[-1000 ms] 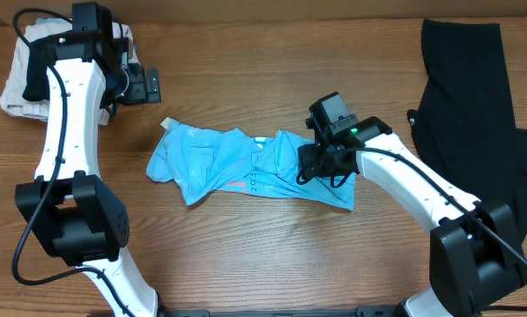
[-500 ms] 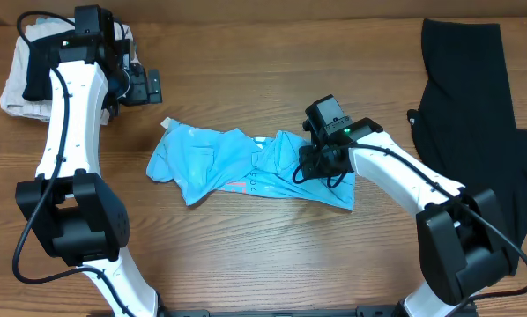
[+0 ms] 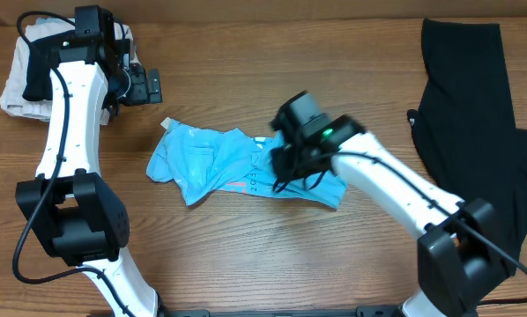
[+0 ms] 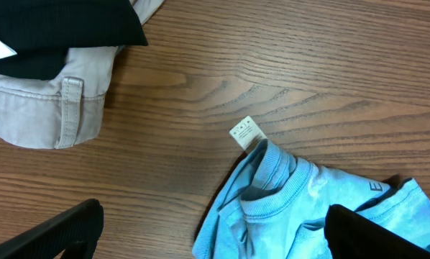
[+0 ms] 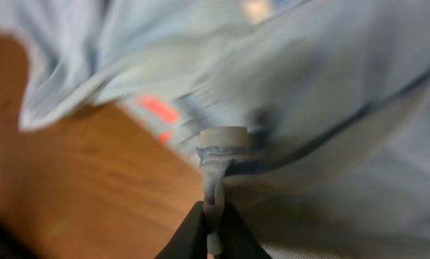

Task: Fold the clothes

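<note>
One second on, right pincer [image 5: 213,218] tight on T-shirt [image 3: 211,158], further leftward; left pincer [image 3: 152,86] wide

The right gripper [image 3: 287,164] is sliding to the left over the light blue T-shirt [image 3: 206,158], away from the shirt's right end where it sat a second ago. Its jaws have closed, and now they are pinching a thin fold of the blue cloth. The right end of the shirt is coming along to the left and bunching up a little. The gripper hides part of that edge, so the pull only seems small.
</note>
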{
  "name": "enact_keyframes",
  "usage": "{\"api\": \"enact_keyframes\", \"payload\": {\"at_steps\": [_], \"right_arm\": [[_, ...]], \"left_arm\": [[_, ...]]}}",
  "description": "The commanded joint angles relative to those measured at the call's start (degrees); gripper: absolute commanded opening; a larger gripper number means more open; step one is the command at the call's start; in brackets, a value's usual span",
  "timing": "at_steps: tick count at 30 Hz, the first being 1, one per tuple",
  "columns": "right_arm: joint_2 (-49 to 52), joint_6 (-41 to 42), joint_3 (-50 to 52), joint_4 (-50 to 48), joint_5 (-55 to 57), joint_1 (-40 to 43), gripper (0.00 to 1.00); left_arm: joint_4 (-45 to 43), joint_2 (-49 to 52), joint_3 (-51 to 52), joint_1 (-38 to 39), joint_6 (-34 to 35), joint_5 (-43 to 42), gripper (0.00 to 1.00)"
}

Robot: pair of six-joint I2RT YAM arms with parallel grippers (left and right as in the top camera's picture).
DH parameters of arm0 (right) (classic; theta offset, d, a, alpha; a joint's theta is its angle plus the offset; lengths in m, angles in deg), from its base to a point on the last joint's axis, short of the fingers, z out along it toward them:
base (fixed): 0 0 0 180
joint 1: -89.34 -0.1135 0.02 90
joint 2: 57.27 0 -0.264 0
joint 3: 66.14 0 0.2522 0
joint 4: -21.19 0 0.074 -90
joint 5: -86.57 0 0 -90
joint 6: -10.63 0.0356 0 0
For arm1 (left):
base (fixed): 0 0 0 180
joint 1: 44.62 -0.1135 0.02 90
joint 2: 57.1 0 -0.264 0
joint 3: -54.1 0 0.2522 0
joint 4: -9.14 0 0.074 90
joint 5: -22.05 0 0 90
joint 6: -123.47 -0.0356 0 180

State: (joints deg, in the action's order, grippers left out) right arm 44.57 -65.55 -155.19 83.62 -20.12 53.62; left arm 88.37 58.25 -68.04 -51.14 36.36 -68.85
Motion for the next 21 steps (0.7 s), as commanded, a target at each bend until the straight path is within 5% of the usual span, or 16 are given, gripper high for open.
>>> {"api": "enact_keyframes", "payload": {"at_steps": [1, 3, 4, 11, 17, 21], "right_arm": [[-0.96, 1.99, -1.29, -0.20, -3.08, -6.21, 0.43], [-0.96, 2.51, -1.29, -0.20, -2.19, -8.15, 0.69], [-0.96, 2.54, -1.29, -0.20, -1.88, -8.55, 0.72], [-1.88, 4.46, -1.57, 1.18, -1.38, -3.78, 0.76], [-4.90, 4.37, -4.42, 9.29, 3.21, 9.88, 0.87], [-5.38, 2.71, -4.46, 11.65, 3.13, 18.78, 0.92]], "left_arm": [[-0.17, -1.25, 0.26, -0.20, 0.57, -0.66, 1.00], [-0.09, -1.25, 0.26, -0.20, 0.55, -0.66, 1.00], [0.02, -1.25, 0.26, -0.20, 0.55, -0.63, 1.00], [1.62, -1.25, 0.28, -0.20, -0.61, -2.23, 1.00], [2.95, -1.25, 3.48, -0.20, -10.78, -14.53, 1.00], [1.36, -1.25, 9.68, -0.22, -14.10, -15.63, 1.00]]}}
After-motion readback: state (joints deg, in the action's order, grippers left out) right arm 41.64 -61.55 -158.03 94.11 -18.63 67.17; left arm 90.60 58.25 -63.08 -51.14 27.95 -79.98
